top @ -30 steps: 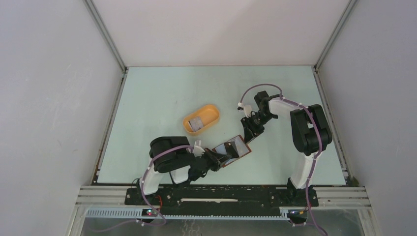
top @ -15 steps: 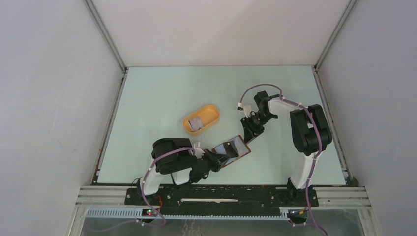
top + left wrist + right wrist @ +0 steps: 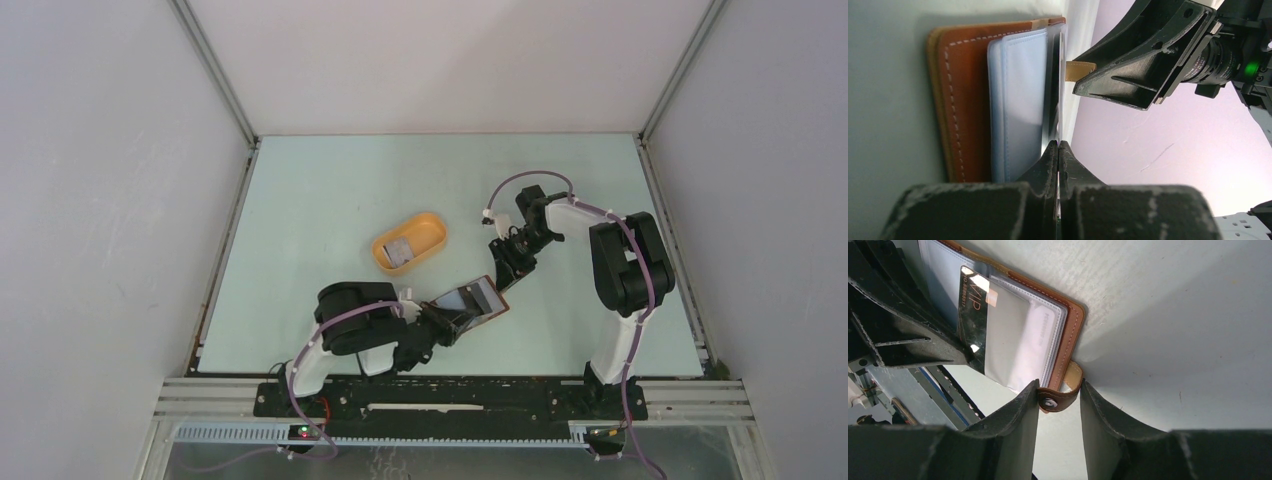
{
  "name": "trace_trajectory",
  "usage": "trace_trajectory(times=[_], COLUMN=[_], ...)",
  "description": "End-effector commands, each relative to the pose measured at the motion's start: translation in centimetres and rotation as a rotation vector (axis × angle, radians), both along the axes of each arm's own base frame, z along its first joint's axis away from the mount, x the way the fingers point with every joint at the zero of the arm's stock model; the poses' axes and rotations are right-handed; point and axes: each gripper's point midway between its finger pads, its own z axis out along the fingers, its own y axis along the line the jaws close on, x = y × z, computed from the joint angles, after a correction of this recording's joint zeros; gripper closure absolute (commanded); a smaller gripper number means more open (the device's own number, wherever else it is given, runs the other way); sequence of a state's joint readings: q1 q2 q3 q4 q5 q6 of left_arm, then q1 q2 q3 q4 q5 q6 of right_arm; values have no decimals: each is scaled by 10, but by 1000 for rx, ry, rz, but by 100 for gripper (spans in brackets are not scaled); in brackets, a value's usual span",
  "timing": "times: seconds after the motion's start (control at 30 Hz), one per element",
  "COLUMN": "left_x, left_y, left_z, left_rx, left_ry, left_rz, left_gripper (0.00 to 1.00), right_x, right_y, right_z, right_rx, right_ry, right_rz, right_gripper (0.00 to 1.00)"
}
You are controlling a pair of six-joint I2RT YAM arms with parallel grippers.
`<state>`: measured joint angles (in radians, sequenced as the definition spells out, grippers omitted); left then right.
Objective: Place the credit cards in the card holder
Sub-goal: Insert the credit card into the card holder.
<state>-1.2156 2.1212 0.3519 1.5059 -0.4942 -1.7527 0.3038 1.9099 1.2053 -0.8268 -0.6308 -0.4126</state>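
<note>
- Black fingers of the left gripper are pressed together. They pinch the bare side of a dark, shiny credit card that shows the letters "VIP".
- The rest of this card lies under a clear sleeve of the card holder, so it is partly inside. Its long axis runs across the holder, along the sleeve's opening.
- The right gripper is closed on the brown snap strap. One finger touches the strap on each side, and the metal snap is just beside the left finger.
- The strap comes out from about the middle of the holder's short edge nearest to the right gripper.
- The card holder lies opened on the table, with the pale sleeves up and the brown leather with white stitching around them.
- In the top view its long axis goes from about 8 o'clock to 2 o'clock. The left gripper is at the 8 o'clock end and the right gripper at the 2 o'clock end.
- The 8 o'clock part of the holder looks a little lifted, but I cannot tell this for sure.
- At about 11 o'clock from the holder, apart from it, stands an orange tray. It is oval, with its long axis also from 8 to 2 o'clock.
- Inside the tray lies one more grey card.
</note>
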Motion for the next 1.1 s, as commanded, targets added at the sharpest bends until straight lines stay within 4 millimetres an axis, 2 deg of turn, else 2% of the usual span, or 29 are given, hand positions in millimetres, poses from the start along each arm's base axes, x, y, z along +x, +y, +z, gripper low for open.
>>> trace_trajectory(times=[0.0,0.1,0.27,0.4,0.57,0.73,0.8,0.87,0.97,1.07], left_x=[-2,-4,-9,-13,-16,-18,-18,-18,-18,-18], left_y=[-13,-14,-4,-2,3,8,8,8,7,5], left_z=[0,0,-3,-3,-4,-5,-5,-5,-5,-6], left_rx=[-47,-46,-25,-18,-5,10,13,17,20,21], left_ry=[28,31,40,45,43,43,39,34,29,30], left_rz=[-9,-21,-30,-48,-56,-62,-65,-68,-75,-84], left_gripper=[100,96,80,72,68,66,66,66,66,66], right_x=[4,4,8,13,21,28,27,20,8,-7], right_y=[11,11,8,4,-4,-8,-2,11,38,69], right_z=[11,12,19,26,38,52,59,71,86,89], right_rx=[34,37,46,51,31,26,57,137,269,327], right_ry=[-5,-8,-28,-58,-130,-199,-222,-226,-179,-138], right_rz=[2,-1,-14,-26,-32,-37,-29,-6,23,72], right_gripper=[57,56,53,50,45,44,46,48,56,64])
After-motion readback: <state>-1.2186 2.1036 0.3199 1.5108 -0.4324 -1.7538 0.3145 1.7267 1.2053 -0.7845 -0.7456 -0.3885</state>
